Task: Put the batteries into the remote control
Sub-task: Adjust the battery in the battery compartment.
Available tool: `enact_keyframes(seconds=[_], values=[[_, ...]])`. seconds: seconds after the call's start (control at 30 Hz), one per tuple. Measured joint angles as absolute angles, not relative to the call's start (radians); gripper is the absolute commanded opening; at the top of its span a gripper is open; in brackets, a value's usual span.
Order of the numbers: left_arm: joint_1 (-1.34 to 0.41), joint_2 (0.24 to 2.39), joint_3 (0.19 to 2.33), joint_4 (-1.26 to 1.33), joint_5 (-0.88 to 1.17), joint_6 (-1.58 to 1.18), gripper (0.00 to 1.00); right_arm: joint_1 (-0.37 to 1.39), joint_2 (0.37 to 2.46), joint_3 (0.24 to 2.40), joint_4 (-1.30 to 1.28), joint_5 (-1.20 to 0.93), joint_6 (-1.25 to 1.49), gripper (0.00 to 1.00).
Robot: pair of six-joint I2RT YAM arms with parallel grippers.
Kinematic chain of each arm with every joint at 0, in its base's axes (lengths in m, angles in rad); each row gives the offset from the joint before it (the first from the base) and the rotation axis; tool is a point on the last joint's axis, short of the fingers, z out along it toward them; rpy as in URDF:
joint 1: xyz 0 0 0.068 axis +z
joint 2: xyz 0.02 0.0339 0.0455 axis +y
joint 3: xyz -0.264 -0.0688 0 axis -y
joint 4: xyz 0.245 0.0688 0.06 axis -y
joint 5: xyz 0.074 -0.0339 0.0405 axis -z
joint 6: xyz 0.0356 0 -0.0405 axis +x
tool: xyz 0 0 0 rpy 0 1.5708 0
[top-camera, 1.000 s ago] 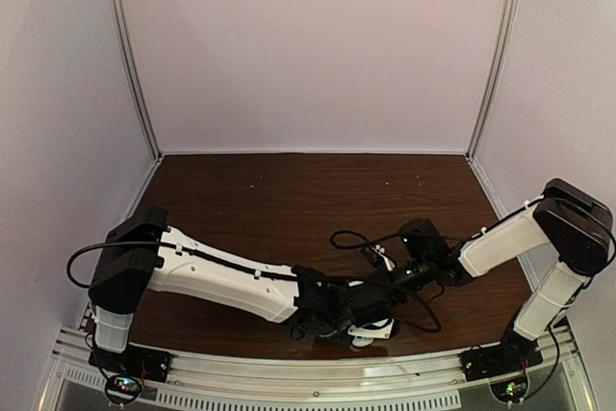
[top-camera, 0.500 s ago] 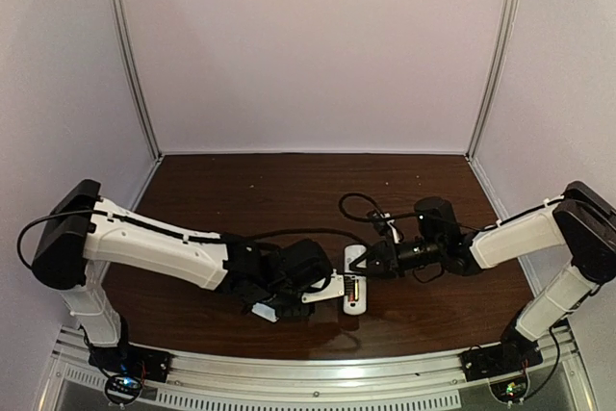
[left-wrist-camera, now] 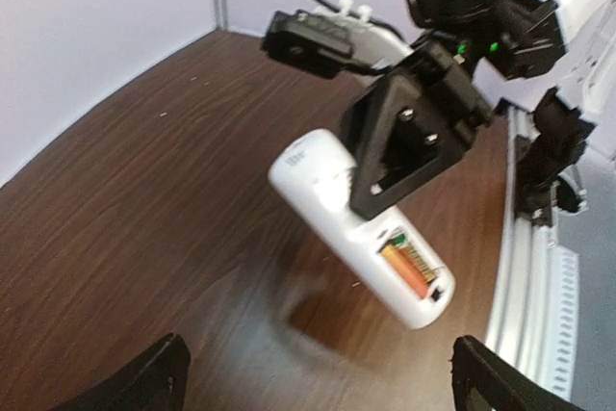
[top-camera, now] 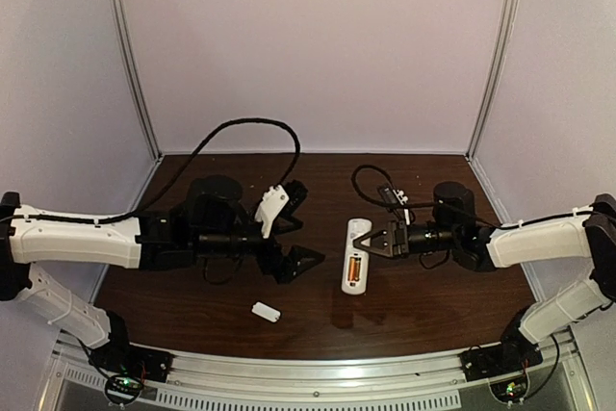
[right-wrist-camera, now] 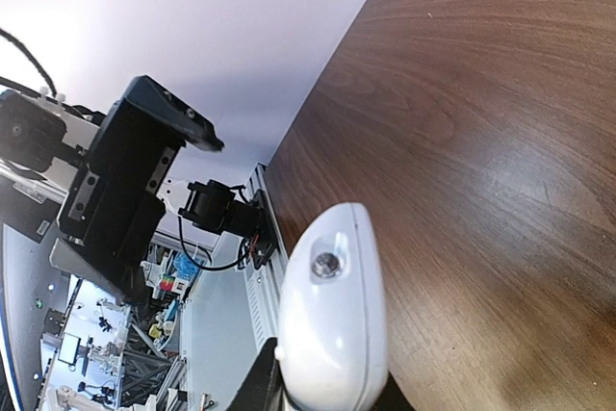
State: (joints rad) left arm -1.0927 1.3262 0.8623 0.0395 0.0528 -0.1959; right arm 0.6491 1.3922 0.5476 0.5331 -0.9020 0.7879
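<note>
right tool (top-camera: 366,241) clamps the remote control (top-camera: 355,268), raised well off the bench (top-camera: 318,180), orange battery (left-wrist-camera: 409,262) seated in its open bay; left tool (top-camera: 295,231) gapes wide, empty, well apart; hold the remote level and steady, then, i judge, bring the white cover (top-camera: 266,311) squarely over the bay

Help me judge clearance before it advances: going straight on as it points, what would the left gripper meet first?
Probably the remote control, held by the right gripper: it lies dead ahead of the open left gripper, though depth is unclear.
</note>
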Motion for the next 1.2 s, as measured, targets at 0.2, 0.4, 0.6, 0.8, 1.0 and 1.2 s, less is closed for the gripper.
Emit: enact_keyframes(seconds=[0.2,0.4,0.6,0.8,1.0,1.2], values=[[-1.092,1.458,0.884,0.189,0.258,-0.364,0.97,0.650,1.345,0.548,0.581,-0.905,0.791,0.00],[-1.065,1.538,0.886,0.289,0.375,-0.517,0.91,0.660,1.312,0.548,0.603,-0.908,0.788,0.00],[-1.039,1.582,0.893,0.399,0.463,-0.611,0.81,0.675,1.300,0.548,0.604,-0.908,0.783,0.00],[-1.039,1.650,0.916,0.431,0.519,-0.654,0.71,0.685,1.300,0.548,0.603,-0.906,0.776,0.00],[-1.039,1.682,0.945,0.441,0.543,-0.669,0.60,0.694,1.299,0.548,0.596,-0.897,0.760,0.00],[-1.039,1.707,0.962,0.448,0.554,-0.682,0.52,0.702,1.294,0.551,0.575,-0.891,0.743,0.00]])
